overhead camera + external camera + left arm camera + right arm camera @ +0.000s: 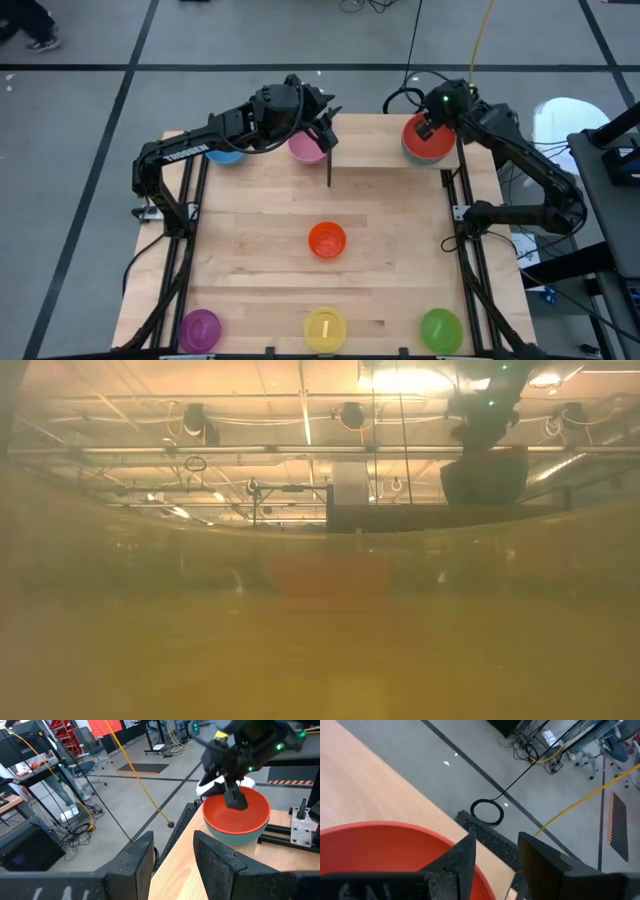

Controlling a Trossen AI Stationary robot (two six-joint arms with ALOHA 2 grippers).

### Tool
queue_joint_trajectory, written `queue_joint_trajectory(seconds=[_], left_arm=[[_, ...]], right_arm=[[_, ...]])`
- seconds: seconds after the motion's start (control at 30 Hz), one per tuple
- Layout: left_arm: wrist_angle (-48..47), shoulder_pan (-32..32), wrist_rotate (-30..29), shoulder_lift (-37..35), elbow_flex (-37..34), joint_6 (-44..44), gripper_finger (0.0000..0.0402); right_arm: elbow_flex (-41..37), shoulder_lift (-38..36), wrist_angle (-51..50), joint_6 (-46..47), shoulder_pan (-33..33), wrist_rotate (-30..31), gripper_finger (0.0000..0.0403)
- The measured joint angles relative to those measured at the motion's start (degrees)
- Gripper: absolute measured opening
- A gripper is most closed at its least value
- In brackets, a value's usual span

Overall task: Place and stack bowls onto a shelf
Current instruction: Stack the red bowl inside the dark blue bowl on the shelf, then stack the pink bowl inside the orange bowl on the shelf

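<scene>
A red bowl (428, 136) sits nested in a teal bowl (235, 836) on the shelf (375, 135), whose black bar (330, 165) is on its left side. My right gripper (497, 845) is open over the red bowl's far rim, one finger inside and one outside. My left gripper (328, 118) is open and empty above the table's far edge, beside the pink bowl (305, 148). The blue bowl (225, 154) lies under the left arm. The orange bowl (327, 240) rests mid-table; the purple (199, 328), yellow (325, 328) and green (440, 328) bowls sit along the near edge. My right gripper comes from above, pointing slantwise down, astride the red bowl's far rim (445, 842). One finger (235, 797) stands inside the bowl and the other outside it. Whether a finger touches the rim I cannot tell. The bowl rests upright in the teal bowl.
The table's far edge lies just beyond both grippers, with floor, cables and a black mat (490, 837) below it. Free tabletop lies between the shelf and the orange bowl. In the low view a yellow blur fills the foreground; the shelf (430, 517) shows raised above the table.
</scene>
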Motion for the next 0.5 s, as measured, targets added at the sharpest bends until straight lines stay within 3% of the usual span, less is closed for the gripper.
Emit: queue_joint_trajectory(seconds=[0.2,0.33,0.5], left_arm=[[-0.02,0.0,0.0,0.0,0.0,-0.02,0.0145],[-0.91,0.0,-0.02,0.0,0.0,1.94,0.0145],[-8.55,-0.04,-2.18,-0.87,-0.11,4.01,0.0145]], right_arm=[[-1.91,-0.12,3.2,-0.33,0.11,0.38,0.0141],[1.03,-2.06,5.87,-0.55,1.88,1.72,0.0141],[6.01,-6.36,5.78,-0.62,4.83,1.5,0.0141]])
